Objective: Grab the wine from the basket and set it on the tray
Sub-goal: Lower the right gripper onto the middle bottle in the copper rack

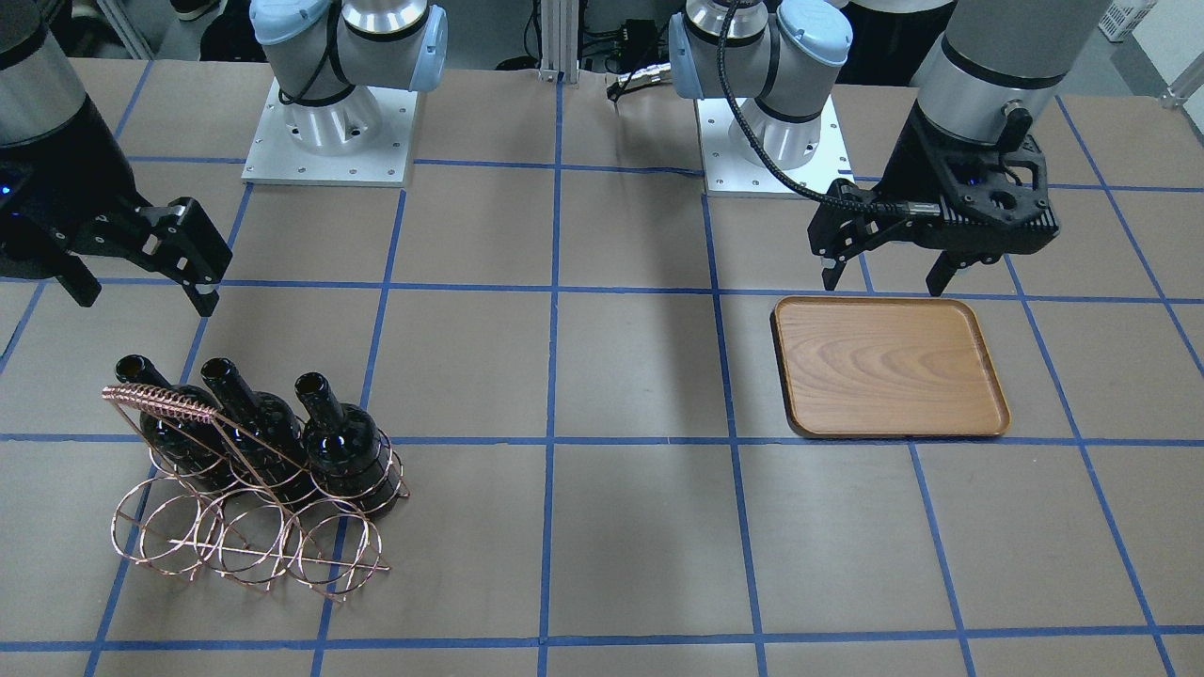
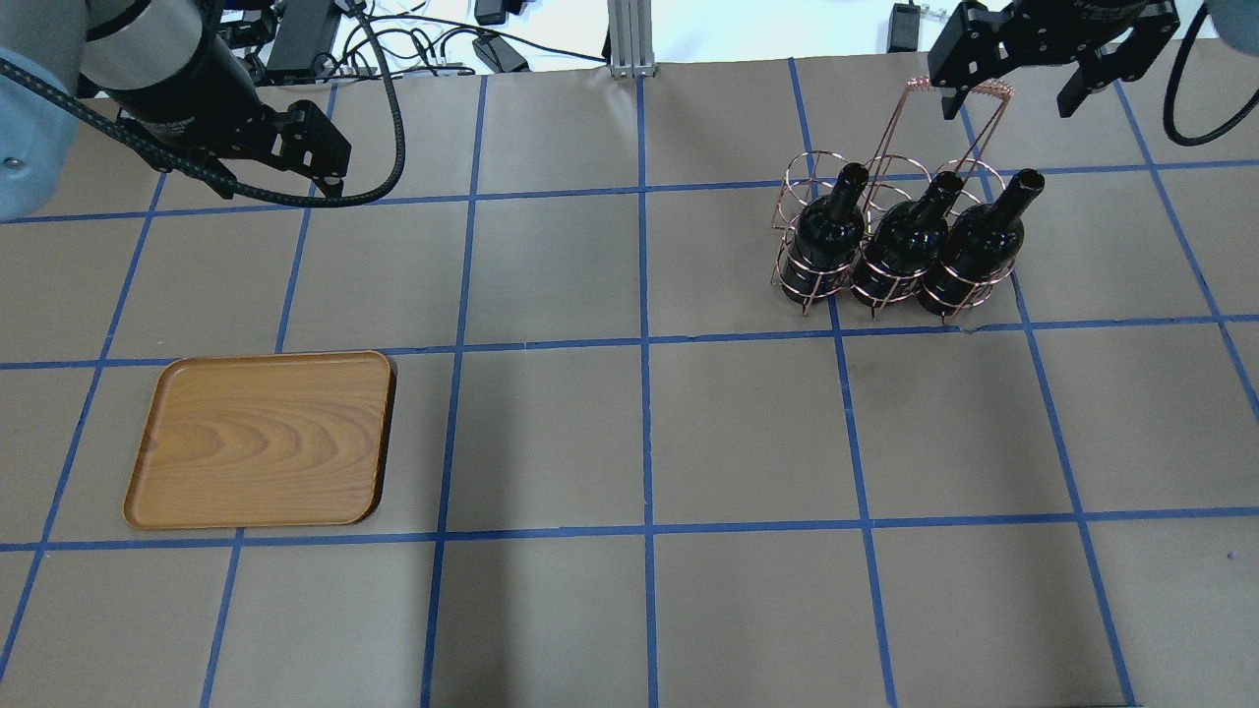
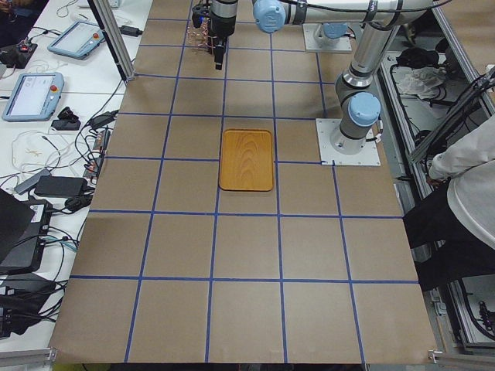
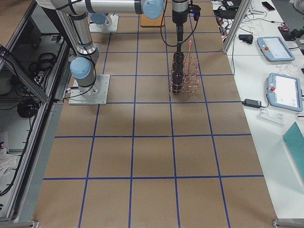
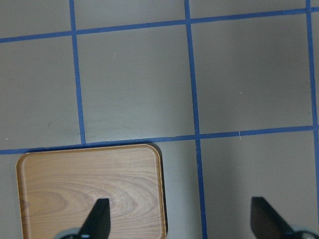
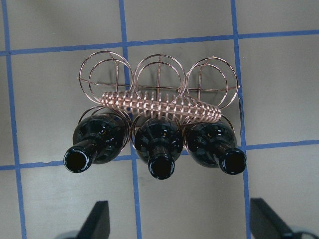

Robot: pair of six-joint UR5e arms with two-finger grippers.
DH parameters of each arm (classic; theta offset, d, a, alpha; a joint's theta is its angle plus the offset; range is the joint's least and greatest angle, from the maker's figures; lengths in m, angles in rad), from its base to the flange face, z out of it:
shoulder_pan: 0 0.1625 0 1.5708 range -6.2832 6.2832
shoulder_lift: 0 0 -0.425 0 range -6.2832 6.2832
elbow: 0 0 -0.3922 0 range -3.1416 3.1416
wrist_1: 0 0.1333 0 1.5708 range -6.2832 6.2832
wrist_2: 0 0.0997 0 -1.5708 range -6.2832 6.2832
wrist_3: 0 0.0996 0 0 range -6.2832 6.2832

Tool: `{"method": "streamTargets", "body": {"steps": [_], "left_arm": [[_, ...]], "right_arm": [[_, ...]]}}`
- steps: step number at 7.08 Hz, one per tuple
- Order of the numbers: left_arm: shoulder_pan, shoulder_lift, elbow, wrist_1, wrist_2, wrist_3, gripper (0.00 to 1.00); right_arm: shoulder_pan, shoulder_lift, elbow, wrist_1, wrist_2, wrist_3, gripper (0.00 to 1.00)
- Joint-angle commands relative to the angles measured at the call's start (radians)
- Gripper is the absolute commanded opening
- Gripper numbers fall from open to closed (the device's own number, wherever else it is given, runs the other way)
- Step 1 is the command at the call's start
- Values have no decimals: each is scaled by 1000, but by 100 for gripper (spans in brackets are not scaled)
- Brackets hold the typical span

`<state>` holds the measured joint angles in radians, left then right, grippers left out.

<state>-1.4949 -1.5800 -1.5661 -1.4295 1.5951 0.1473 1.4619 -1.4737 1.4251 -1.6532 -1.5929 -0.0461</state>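
Overhead exterior: three glossy black glass bottles [image 2: 900,246] stand in the copper wire basket [image 6: 159,105] far right, light-brown wooden tray [image 2: 261,438] near left, left gripper [image 1: 886,280] and right gripper [image 2: 1008,103] both spread apart.

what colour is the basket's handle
The handle is copper, coil-wrapped; right wrist view shows it best.

Three glossy, near-black wine bottles [image 2: 900,246] stand upright side by side in a copper wire basket [image 6: 159,105]. They fill the row of rings nearer the robot, with their open mouths up and the coil-wrapped handle just beside their necks. The light-brown wooden tray [image 2: 261,438] lies flat, well apart, on the robot's left side.
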Motion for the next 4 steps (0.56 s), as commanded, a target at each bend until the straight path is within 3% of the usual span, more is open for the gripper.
{"method": "streamTargets", "body": {"steps": [1,4], "left_arm": [[-1,0,-2,0,0,0,100],[-1,2,-2,-5,0,0,100]], "right_arm": [[0,0,0,1,1,0,100],[0,0,14,51,-4,0,100]]}}
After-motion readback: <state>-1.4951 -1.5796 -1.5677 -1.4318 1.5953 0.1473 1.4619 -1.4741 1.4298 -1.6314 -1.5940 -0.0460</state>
